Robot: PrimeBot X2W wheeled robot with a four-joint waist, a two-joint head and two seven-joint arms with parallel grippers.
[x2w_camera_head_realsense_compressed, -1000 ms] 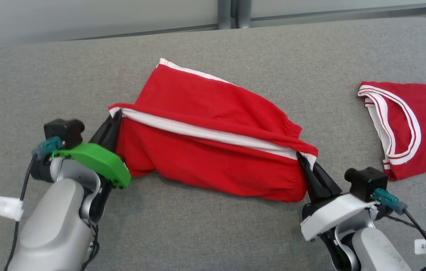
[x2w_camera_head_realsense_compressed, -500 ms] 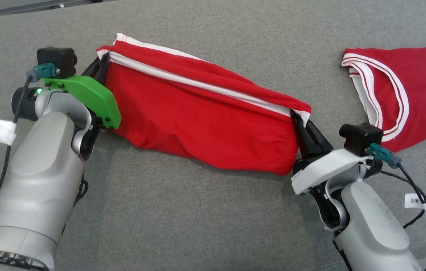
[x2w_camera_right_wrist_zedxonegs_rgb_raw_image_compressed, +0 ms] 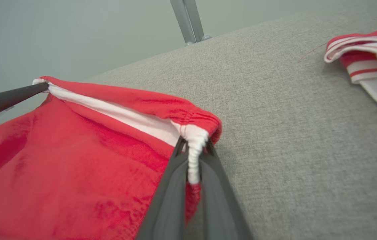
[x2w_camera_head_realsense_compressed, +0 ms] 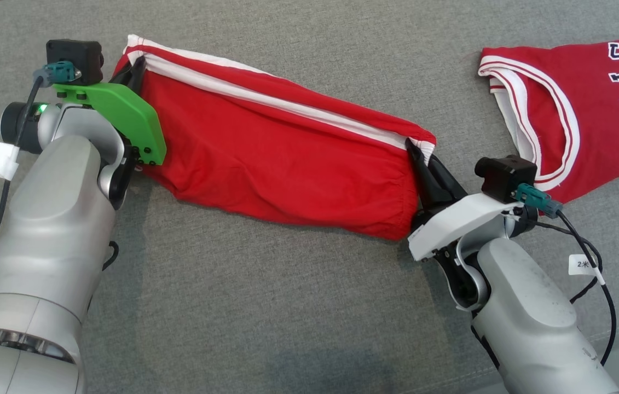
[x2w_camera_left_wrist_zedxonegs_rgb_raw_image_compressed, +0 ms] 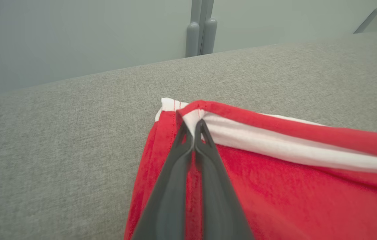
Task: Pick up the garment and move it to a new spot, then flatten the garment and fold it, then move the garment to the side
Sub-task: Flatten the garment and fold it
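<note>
Both arms reach forward, set wide apart, fingers angled inward. The left gripper [x2w_camera_head_realsense_compressed: 135, 67] is clamped tight on one white-striped corner of the red garment [x2w_camera_head_realsense_compressed: 276, 148]. The right gripper [x2w_camera_head_realsense_compressed: 414, 149] pinches the opposite corner, and the cloth is stretched between them over the grey worktop [x2w_camera_head_realsense_compressed: 287, 306], near a red jersey [x2w_camera_head_realsense_compressed: 577, 109].

The silver left forearm [x2w_camera_head_realsense_compressed: 46, 257] rises along the head view's left edge, green wrist plate [x2w_camera_head_realsense_compressed: 117, 112] at upper left; the left gripper [x2w_camera_head_realsense_compressed: 135, 70] points up and right, fingers pressed together on a corner of the red garment [x2w_camera_head_realsense_compressed: 276, 158]. The right forearm [x2w_camera_head_realsense_compressed: 528, 323] climbs from lower right; past its white wrist plate [x2w_camera_head_realsense_compressed: 454, 221] the right gripper [x2w_camera_head_realsense_compressed: 417, 156] points up and left, pinched on the garment's opposite end.
</note>
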